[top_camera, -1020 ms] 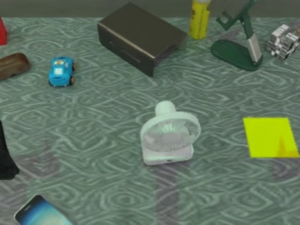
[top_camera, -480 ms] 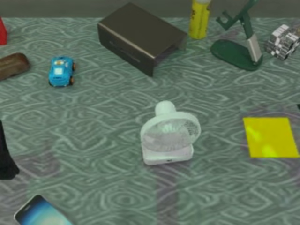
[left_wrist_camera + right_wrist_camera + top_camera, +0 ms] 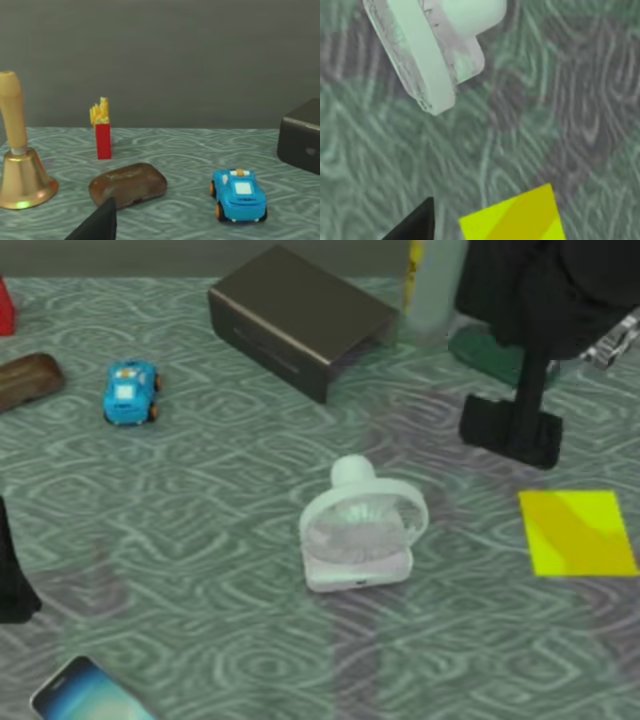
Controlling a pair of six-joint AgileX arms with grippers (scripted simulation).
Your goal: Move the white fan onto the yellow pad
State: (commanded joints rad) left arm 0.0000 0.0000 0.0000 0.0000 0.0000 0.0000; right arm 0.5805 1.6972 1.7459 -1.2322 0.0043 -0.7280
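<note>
The white fan [image 3: 360, 530] stands upright at the middle of the table, its round motor housing pointing to the back. The right wrist view catches its frame [image 3: 420, 55] from the side. The yellow pad [image 3: 577, 532] lies flat at the right edge, bare; one corner [image 3: 515, 220] shows in the right wrist view. My right gripper [image 3: 512, 432] hangs open above the table, behind and between fan and pad, touching neither; one dark fingertip [image 3: 415, 220] shows. My left gripper [image 3: 12, 585] is parked open at the left edge, one finger [image 3: 100, 225] in view.
A dark box [image 3: 300, 315] stands behind the fan. At the left are a blue toy car [image 3: 131, 392], a brown lump [image 3: 28, 380], a red block [image 3: 103, 140] and a brass bell [image 3: 22, 175]. A phone [image 3: 85, 695] lies front left. My right arm partly covers the green stand [image 3: 490, 348].
My right arm has swung in from the back right, now covering the yellow bottle and the green stand. The fan, the pad and my left arm have not moved.
</note>
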